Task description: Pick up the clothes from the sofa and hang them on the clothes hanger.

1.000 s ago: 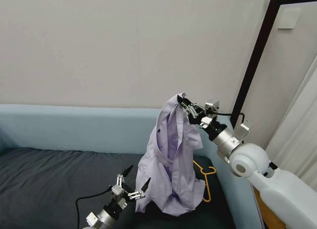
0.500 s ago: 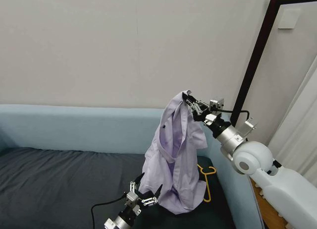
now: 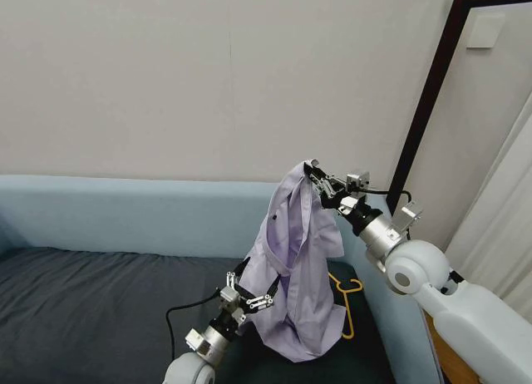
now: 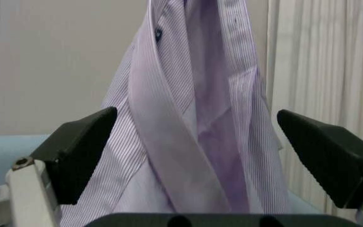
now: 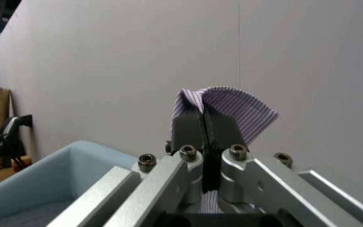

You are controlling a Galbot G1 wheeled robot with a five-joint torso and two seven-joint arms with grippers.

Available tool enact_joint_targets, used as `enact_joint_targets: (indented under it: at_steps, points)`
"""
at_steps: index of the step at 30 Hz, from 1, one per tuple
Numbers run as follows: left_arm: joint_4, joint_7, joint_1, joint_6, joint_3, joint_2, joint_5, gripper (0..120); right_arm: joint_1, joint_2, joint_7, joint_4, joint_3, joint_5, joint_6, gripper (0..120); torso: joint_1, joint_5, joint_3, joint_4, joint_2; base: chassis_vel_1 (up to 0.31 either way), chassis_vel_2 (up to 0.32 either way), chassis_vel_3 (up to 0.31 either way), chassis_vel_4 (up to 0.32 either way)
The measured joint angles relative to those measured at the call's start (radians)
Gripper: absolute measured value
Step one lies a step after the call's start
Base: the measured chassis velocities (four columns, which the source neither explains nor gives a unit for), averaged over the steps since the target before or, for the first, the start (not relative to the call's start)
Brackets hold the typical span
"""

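A lilac striped shirt (image 3: 298,268) hangs over the right end of the sofa, held up by its collar. My right gripper (image 3: 314,179) is shut on that collar (image 5: 229,105), its fingers (image 5: 219,135) pressed together. My left gripper (image 3: 254,283) is open, its black fingertips at the shirt's lower left edge. In the left wrist view the shirt (image 4: 194,118) hangs straight ahead between the spread fingers (image 4: 81,146). A yellow clothes hanger (image 3: 342,294) lies on the sofa seat behind the shirt.
The light blue sofa (image 3: 116,214) has a dark grey seat cushion (image 3: 75,309). A dark upright post (image 3: 428,97) rises at the right by the wall. Pale curtains (image 3: 503,209) hang at the far right.
My left gripper has risen and moved right, up to the shirt's lower left edge. The right gripper keeps hold of the collar and has barely shifted.
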Motion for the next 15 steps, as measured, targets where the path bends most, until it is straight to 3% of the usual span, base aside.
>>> enact_joint_targets:
  at_steps: [9, 15]
  points:
    - [0.059, -0.234, -0.071, 0.02, 0.077, -0.067, 0.028, 100, 0.009, 0.007, -0.003, -0.003, -0.003, -0.001, 0.0, 0, 0.0, -0.0001, 0.0, -0.0001, 0.0, 0.0, 0.0, 0.0, 0.0]
    - [0.088, -0.288, -0.106, 0.026, 0.094, -0.075, 0.029, 100, 0.004, 0.007, -0.004, 0.002, 0.001, -0.001, -0.001, 0, 0.0, 0.0, 0.0, 0.0, 0.0, 0.0, 0.0, 0.0, 0.0]
